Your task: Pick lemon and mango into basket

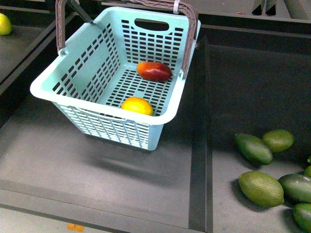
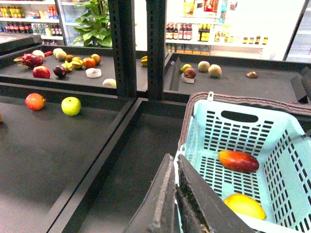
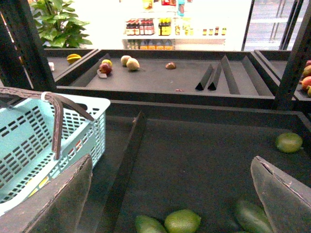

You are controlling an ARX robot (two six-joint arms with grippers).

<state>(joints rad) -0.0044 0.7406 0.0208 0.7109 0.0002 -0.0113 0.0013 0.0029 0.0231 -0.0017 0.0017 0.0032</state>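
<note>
Currently, by item:
Basket [image 1: 163, 116]: sitting flat on the dark shelf, brown handles [image 1: 189, 29] standing up.
Mango [image 1: 154, 71]: lying on the basket's slotted floor, toward the far end wall.
Lemon [image 1: 137, 105]: resting on the basket floor by the near wall, apart from the mango.
Left gripper [image 2: 176, 204]: hanging just beside the basket's rim, its 2 fingers pressing together on nothing.
Right gripper [image 3: 170, 194]: hovering with fingers spread wide, over green fruits [image 3: 182, 221] beyond a divider [image 3: 127, 160].
</note>
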